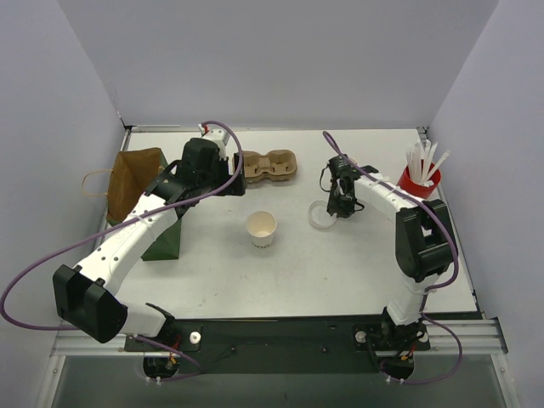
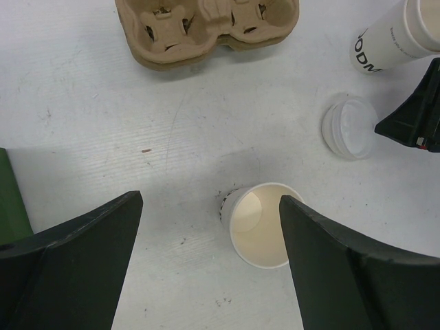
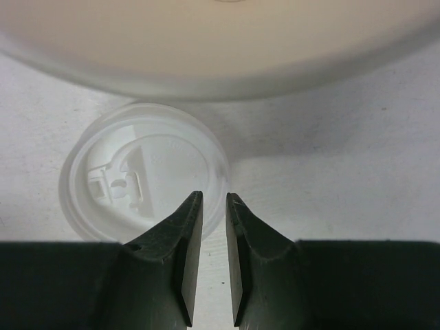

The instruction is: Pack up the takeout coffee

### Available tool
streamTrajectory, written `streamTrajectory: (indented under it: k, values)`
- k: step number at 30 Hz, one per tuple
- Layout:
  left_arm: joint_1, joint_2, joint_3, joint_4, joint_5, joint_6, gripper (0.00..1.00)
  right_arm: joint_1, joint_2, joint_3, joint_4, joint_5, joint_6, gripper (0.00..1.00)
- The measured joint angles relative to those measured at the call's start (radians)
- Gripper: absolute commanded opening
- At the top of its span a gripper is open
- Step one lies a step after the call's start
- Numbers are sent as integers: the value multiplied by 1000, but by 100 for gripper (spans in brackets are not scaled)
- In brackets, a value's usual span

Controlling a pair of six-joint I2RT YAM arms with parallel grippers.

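Observation:
An open white paper cup (image 1: 262, 228) stands mid-table; in the left wrist view it (image 2: 258, 227) shows low between my wide-open fingers. My left gripper (image 1: 223, 177) hangs high above the table, empty. A whitish lid (image 1: 320, 214) lies flat to the cup's right. My right gripper (image 1: 342, 204) is down at the lid's right edge, its jaws nearly together across the lid's rim (image 3: 148, 172). The second cup (image 2: 395, 38), with dark print, stands beyond the lid; it fills the top of the right wrist view (image 3: 220, 41). My right arm hides it in the top view.
A brown pulp cup carrier (image 1: 270, 164) sits at the back centre. A green paper bag (image 1: 132, 180) with a brown inside stands at the left. A red cup of white sticks (image 1: 419, 180) stands at the back right.

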Motion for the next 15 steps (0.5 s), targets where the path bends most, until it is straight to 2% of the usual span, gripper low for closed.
streamTrajectory:
  k: [15]
  values:
    - [0, 7, 0, 0, 3, 0, 92, -2, 5, -27, 47, -25, 12, 17]
